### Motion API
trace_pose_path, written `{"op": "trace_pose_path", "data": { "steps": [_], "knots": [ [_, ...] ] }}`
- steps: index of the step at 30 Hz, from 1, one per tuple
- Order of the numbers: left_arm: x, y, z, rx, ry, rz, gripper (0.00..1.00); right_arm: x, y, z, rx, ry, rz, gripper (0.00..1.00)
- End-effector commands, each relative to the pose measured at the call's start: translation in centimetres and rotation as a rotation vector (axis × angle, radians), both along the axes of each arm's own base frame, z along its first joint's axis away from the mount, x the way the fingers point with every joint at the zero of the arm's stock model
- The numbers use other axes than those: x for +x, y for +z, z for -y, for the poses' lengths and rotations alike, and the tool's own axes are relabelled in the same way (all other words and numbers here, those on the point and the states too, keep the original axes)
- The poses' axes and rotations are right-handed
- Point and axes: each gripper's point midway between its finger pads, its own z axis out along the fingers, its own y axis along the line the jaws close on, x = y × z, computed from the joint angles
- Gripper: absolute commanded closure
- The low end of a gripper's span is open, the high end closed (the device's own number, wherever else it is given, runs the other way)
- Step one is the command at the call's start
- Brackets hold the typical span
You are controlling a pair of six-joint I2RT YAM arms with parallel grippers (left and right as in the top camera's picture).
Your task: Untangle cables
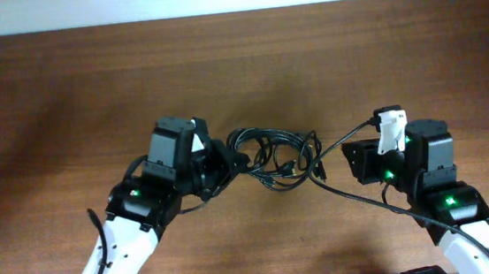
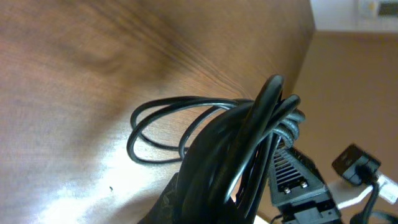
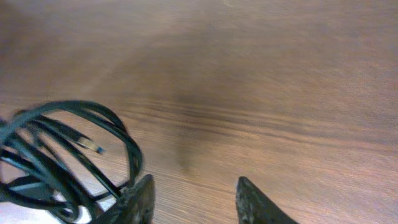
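The cables (image 1: 273, 155) are thin black cords tangled in loose loops at the table's middle, with a small metal plug showing among them. My left gripper (image 1: 223, 167) is at the bundle's left end and shut on it. In the left wrist view the gathered cords (image 2: 239, 149) rise right in front of the camera and hide most of the fingers, while loops hang above the wood. My right gripper (image 1: 350, 160) is open and empty just right of the bundle. In the right wrist view its fingers (image 3: 194, 183) are spread above bare wood, with the loops (image 3: 59, 155) beside the left finger.
The brown wooden table (image 1: 238, 58) ends at a far edge along the top of the overhead view. Thicker black arm wires (image 1: 356, 194) run from the right arm toward the bundle. The right arm's black body (image 2: 298, 180) shows close behind the held cords.
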Motion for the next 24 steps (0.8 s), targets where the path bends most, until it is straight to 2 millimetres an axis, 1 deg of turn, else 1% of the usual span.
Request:
{"op": "trace_pose_path", "data": {
  "steps": [1, 4, 7, 13, 18, 21, 24],
  "knots": [
    [0.2, 2.7, 1.1, -0.044, -0.166, 0.165, 1.00, -0.1, 1.9, -2.3, 0.108, 0.104, 0.038, 0.56],
    [0.3, 3.4, 1.6, -0.073, -0.194, 0.198, 1.00, 0.0, 2.7, -2.9, 0.136, 0.138, 0.064, 0.56],
    [0.3, 3.5, 1.7, -0.077, -0.197, 0.199, 1.00, 0.1, 2.9, -3.0, 0.137, 0.140, 0.075, 0.56],
    [0.2, 3.5, 1.7, -0.078, -0.198, 0.198, 1.00, 0.1, 2.9, -3.0, 0.137, 0.140, 0.078, 0.56],
    [0.1, 3.3, 1.6, -0.098, -0.159, 0.140, 1.00, -0.4, 2.3, -3.0, 0.134, 0.145, 0.046, 0.56],
    [0.1, 3.3, 1.6, -0.098, -0.161, 0.141, 1.00, -0.4, 2.4, -3.0, 0.134, 0.150, 0.048, 0.56],
    [0.1, 3.3, 1.6, -0.095, -0.165, 0.146, 1.00, -0.5, 2.7, -3.5, 0.126, 0.199, 0.078, 0.56]
  ]
}}
